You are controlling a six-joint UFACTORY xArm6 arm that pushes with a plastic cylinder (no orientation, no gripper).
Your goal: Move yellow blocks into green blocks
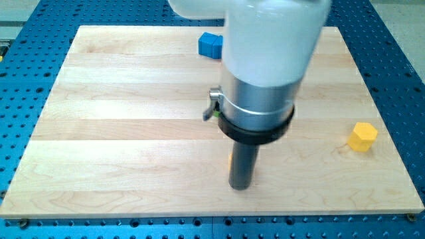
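Observation:
A yellow block (362, 137) sits near the board's right edge, far to the right of my tip. My tip (240, 186) rests on the board, low in the middle of the view. A thin yellow-orange sliver (230, 159) shows at the rod's left side, and the rest of it is hidden behind the rod. A small green bit (212, 115) peeks out at the left edge of the arm's collar. I cannot tell if it is a block. No whole green block shows. The arm's body hides much of the board's middle.
A blue block (210, 44) lies near the board's top edge, left of the arm. The wooden board (119, 133) lies on a blue perforated table (26, 66). The large white and grey arm body (265, 60) fills the top centre.

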